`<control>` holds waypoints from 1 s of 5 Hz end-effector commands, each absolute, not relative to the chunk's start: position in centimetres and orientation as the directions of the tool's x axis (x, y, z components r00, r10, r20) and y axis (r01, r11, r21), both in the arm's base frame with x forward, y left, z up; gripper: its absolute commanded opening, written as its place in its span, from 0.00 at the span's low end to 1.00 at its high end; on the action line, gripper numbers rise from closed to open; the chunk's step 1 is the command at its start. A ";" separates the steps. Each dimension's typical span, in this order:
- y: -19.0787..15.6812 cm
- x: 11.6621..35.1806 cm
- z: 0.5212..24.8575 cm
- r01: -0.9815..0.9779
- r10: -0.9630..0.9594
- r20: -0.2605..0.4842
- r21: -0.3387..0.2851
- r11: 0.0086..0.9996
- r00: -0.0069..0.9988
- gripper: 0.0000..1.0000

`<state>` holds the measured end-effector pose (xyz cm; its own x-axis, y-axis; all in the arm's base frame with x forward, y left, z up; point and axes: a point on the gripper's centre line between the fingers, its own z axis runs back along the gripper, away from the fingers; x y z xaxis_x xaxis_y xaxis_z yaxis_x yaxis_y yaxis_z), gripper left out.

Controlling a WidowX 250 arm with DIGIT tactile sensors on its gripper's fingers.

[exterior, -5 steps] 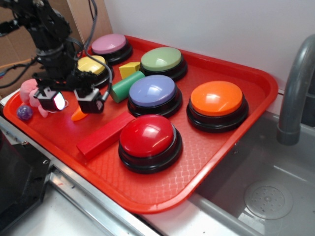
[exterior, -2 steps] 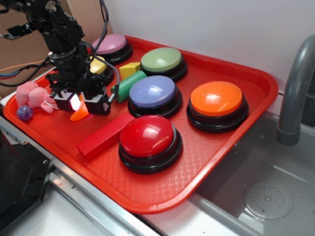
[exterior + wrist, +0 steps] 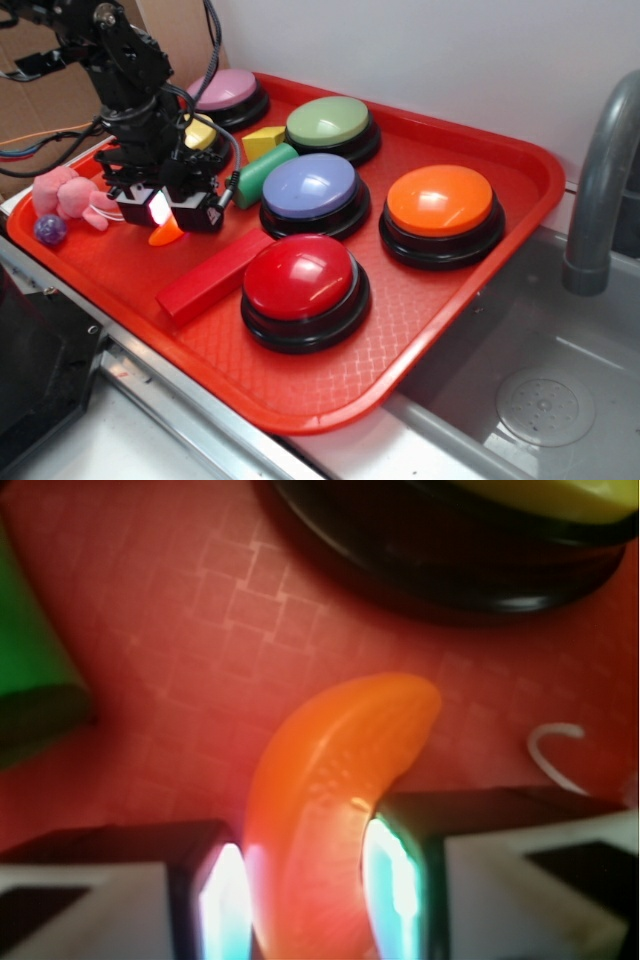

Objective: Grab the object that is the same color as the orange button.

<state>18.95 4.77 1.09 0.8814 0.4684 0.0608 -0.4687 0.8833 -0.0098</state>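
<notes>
the gripper (image 3: pixel 168 212) is sitting low at the left of the red tray (image 3: pixel 520 160), and its two fingers are straddling the small orange piece (image 3: pixel 320 810), which is lying flat on the tray just in front of the yellow button (image 3: pixel 560 495) and beside the green cylinder (image 3: pixel 30 670). in the wrist view the pads are standing apart, the right one looking as if it is touching the piece and the left one showing a thin gap, so the jaws are not yet clamping it. the orange button (image 3: pixel 440 203) it matches is sitting well apart, on the right side.

to do this well i would be closing slowly and squarely across the thick end, since the glossy curved body is likely to squirt out if pinched near the taper.

compared with a second ago, the arm is lower and further right, the fingers are narrower, and the piece is still between them.
</notes>
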 end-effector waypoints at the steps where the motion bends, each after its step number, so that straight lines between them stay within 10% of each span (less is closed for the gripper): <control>1: 5.1 19.0 3.8 -0.447 0.444 0.069 0.024 0.894 0.893 0.00; 5: -1.8 19.1 11.7 0.040 -0.042 0.073 0.022 0.999 0.996 0.00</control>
